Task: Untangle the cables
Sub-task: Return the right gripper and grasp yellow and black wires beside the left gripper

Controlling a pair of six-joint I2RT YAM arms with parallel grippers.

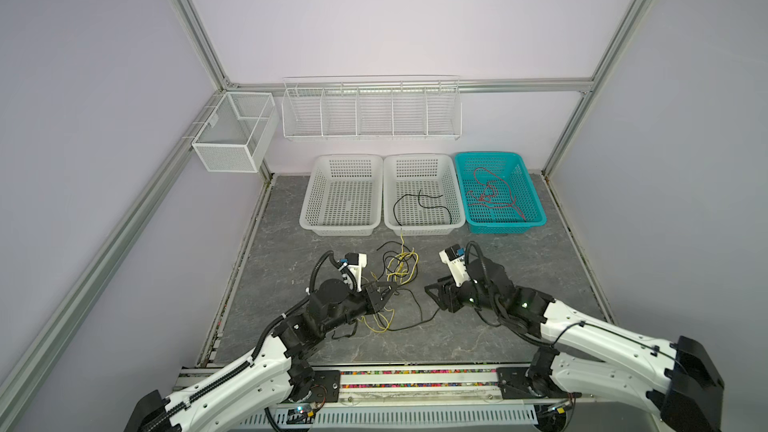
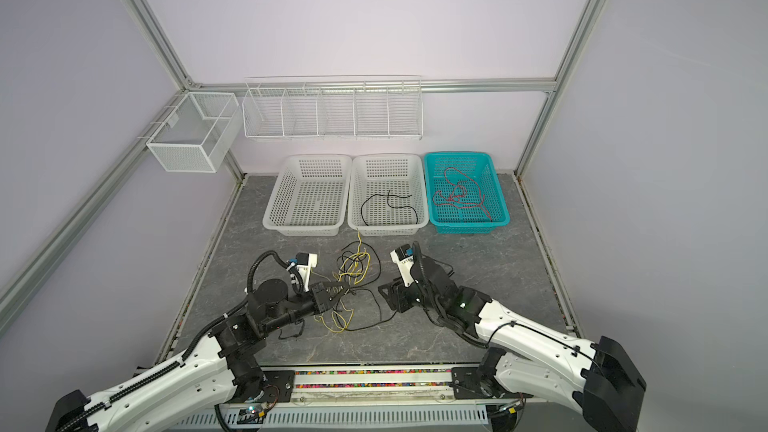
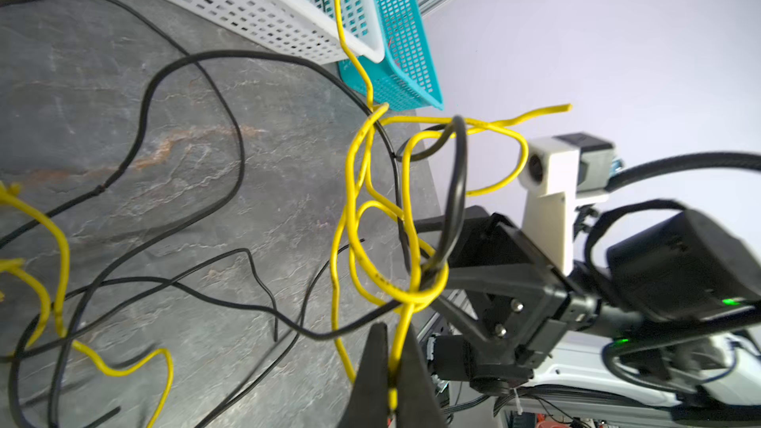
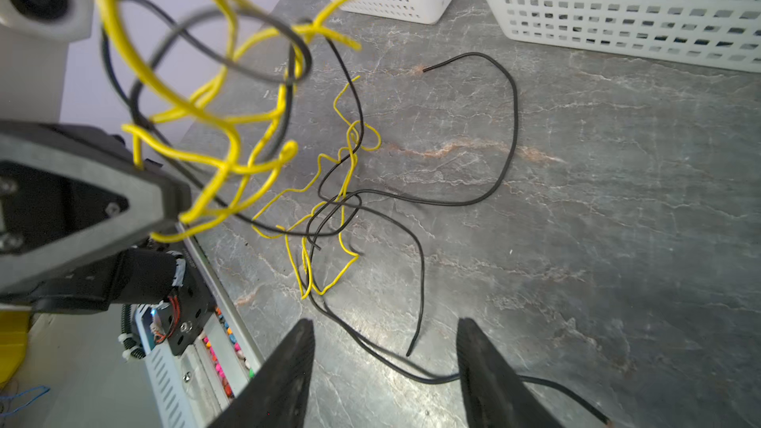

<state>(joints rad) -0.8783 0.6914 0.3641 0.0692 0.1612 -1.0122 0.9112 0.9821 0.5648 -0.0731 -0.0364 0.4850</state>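
Yellow cable (image 3: 416, 299) is pinched in the closed left hand (image 3: 394, 347), lower centre, likely to lift its loops free, while the open right hand (image 4: 385, 323) hovers empty.

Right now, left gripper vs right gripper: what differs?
The left gripper is shut on the yellow cable; the right gripper is open, holding nothing. The left gripper holds that cable's loops above the table; the right gripper straddles a black cable lying on it. Both are well above the table, facing each other.
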